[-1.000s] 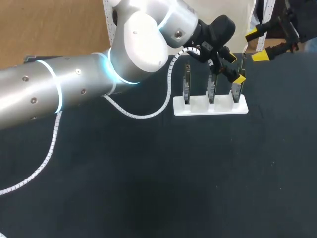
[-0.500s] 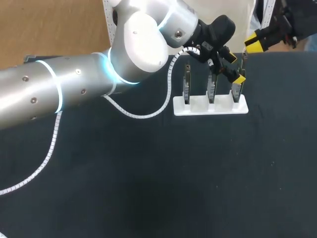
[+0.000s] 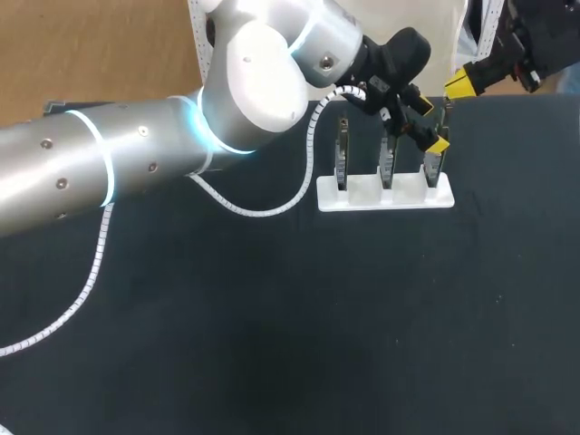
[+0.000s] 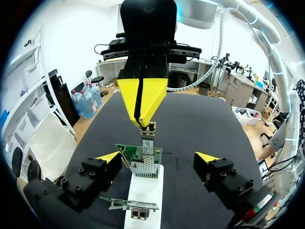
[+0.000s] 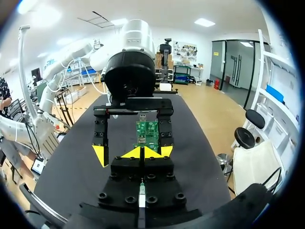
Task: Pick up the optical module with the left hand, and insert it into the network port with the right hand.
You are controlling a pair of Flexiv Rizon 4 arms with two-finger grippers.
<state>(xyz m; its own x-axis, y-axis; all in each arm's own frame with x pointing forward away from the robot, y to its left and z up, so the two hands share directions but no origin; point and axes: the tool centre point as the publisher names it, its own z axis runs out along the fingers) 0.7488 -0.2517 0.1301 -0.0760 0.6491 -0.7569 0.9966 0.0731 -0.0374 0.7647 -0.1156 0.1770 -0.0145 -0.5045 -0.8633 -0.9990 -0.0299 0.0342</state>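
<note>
The optical module (image 4: 148, 132) sticks out of the metal port (image 4: 145, 167) on a green board (image 4: 135, 153) that stands in a white rack (image 3: 385, 194). My left gripper (image 4: 158, 156) is open and straddles that board without touching it; its black fingers (image 5: 99, 136) flank the board (image 5: 147, 133) in the right wrist view. My right gripper (image 4: 142, 120) is shut, its yellow tips meeting right at the module's outer end. In the head view it (image 3: 459, 85) hangs just beyond the rightmost board (image 3: 435, 163). Whether the tips pinch anything thin is not visible.
The rack holds two more upright boards (image 3: 343, 161) (image 3: 388, 163) beside the rightmost one, close under my left wrist (image 3: 390, 63). A white coiled cable (image 3: 249, 210) hangs from the left arm onto the black tabletop (image 3: 362, 317).
My right gripper has shut its fingers and come in slightly toward the top of the rightmost board. The left arm and its open gripper have not moved.
</note>
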